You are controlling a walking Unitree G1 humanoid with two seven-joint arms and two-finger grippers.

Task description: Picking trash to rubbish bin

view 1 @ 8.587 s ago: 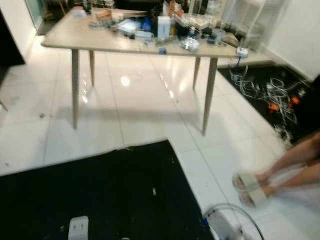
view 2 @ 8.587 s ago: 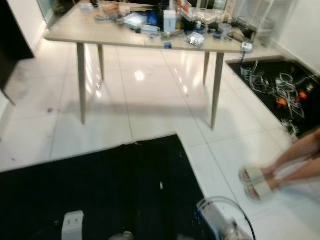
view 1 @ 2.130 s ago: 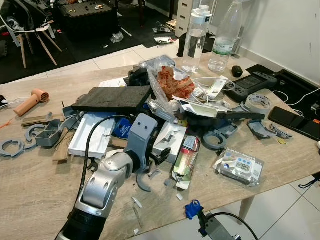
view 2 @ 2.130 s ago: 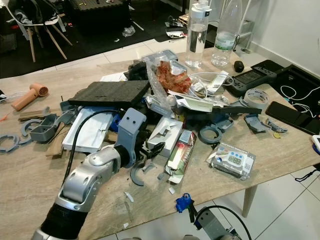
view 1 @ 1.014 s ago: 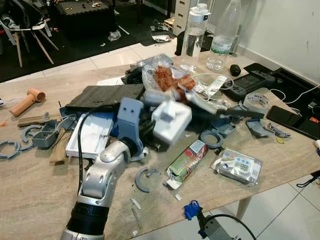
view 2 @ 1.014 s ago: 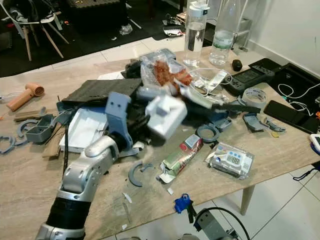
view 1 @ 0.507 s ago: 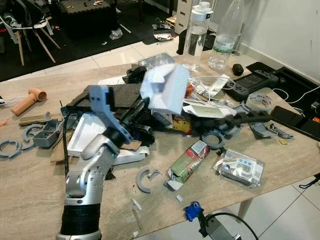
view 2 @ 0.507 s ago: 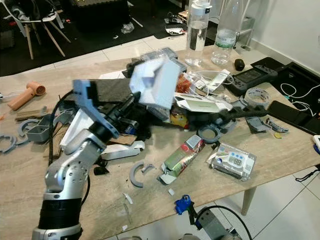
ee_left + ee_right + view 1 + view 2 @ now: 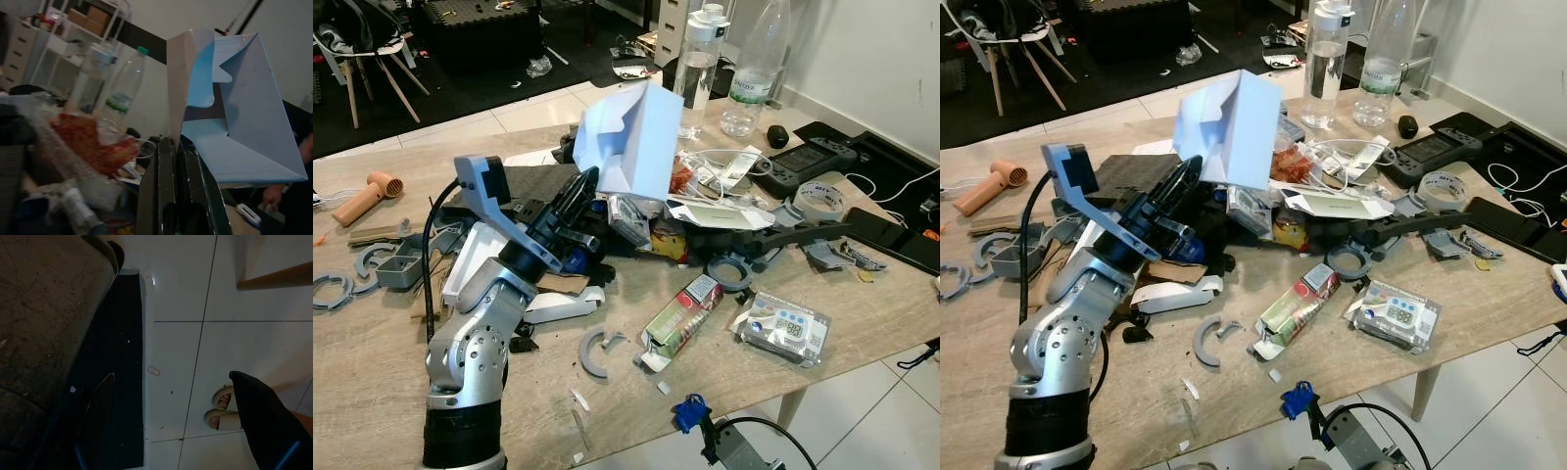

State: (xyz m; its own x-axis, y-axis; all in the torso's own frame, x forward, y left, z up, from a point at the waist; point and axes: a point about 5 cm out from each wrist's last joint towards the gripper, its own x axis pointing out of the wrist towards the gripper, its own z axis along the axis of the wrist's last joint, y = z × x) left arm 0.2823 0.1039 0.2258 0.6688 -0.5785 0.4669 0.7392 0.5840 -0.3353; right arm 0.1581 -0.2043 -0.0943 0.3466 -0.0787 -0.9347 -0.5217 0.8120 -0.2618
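My left gripper (image 9: 585, 188) is shut on the edge of an opened white cardboard box (image 9: 631, 137), which it holds tilted in the air above the cluttered wooden table (image 9: 372, 362). In the left wrist view the two black fingers (image 9: 168, 186) pinch the box's flap (image 9: 234, 122). A crushed green and red carton (image 9: 680, 318) lies on the table near the front edge. My right gripper (image 9: 181, 431) hangs low beside the table, open, over white floor tiles.
Two bottles (image 9: 693, 59) stand at the table's far side. A black foam pad (image 9: 538, 181), a blister pack (image 9: 783, 328), a tape roll (image 9: 818, 196) and a hair dryer (image 9: 372, 196) lie about. A person's sandalled feet (image 9: 222, 409) are on the floor by a black mat (image 9: 122, 357).
The left arm has raised the white box from the pile to well above it and swung back toward my left. The carton stays on the table.
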